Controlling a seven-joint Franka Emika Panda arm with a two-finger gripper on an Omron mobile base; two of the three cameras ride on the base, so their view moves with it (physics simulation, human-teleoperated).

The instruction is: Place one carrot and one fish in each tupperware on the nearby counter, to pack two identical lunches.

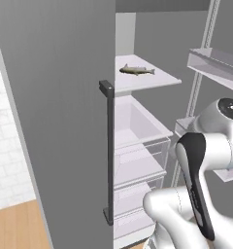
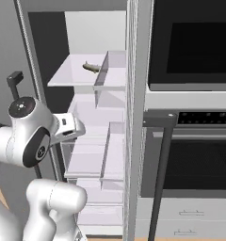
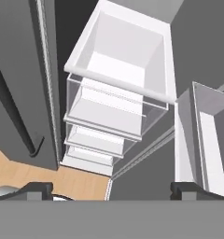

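Note:
A brownish fish lies on the upper white shelf inside the open fridge; the right base view shows the fish on that same shelf. My gripper is open, its two dark fingertips wide apart with nothing between them. It hangs in front of the fridge, well below the fish, and looks down over a white bin and the clear drawers under it. The carrot, the tupperware and the counter are out of view.
The grey fridge door with its long dark handle stands open on the left. Door bins hang on the right. A dark wall oven with a bar handle stands beside the fridge. Wooden floor lies below.

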